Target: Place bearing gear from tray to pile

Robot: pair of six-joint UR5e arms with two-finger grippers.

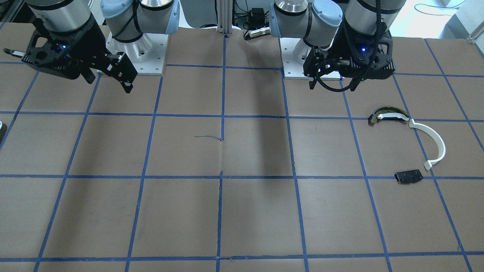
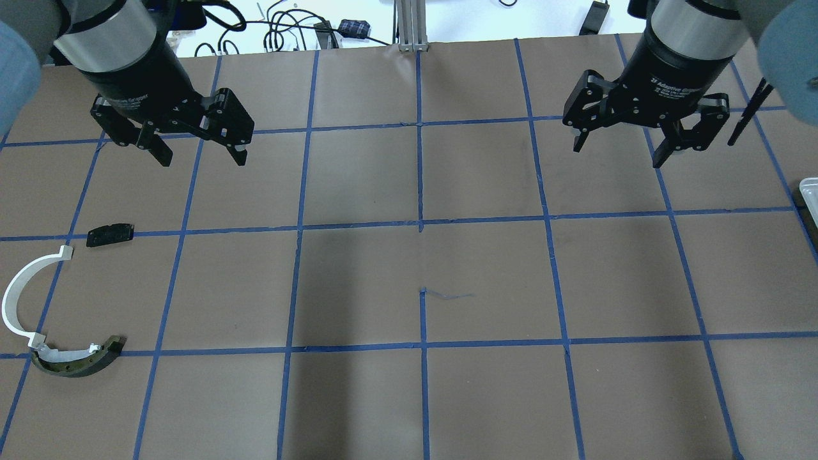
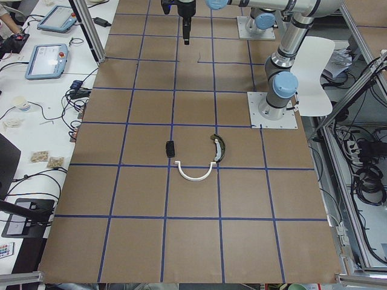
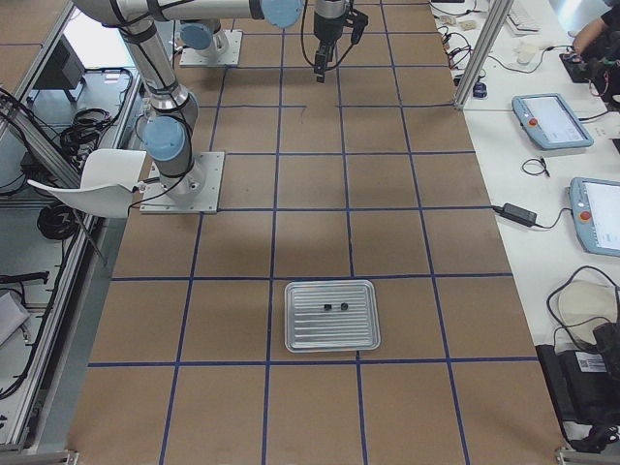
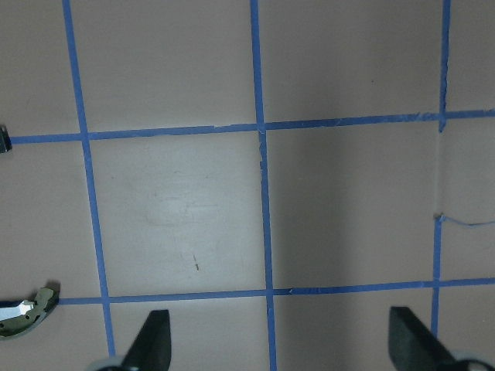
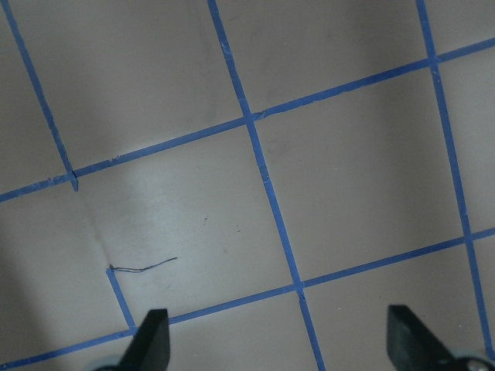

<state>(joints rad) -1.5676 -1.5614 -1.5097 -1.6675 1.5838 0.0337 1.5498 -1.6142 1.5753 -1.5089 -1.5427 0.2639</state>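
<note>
A metal tray holds two small dark parts; they are too small to tell which is the bearing gear. The pile lies on the robot's left: a white arc strip, a dark curved piece with a beige top and a small black plate. It also shows in the front-facing view, with the arc. My left gripper is open and empty, above the table beyond the pile. My right gripper is open and empty, far from the tray.
The table is brown paper with a blue tape grid. Only the tray's corner shows at the overhead view's right edge. Arm bases stand at the robot's side. Cables and tablets lie past the far edge.
</note>
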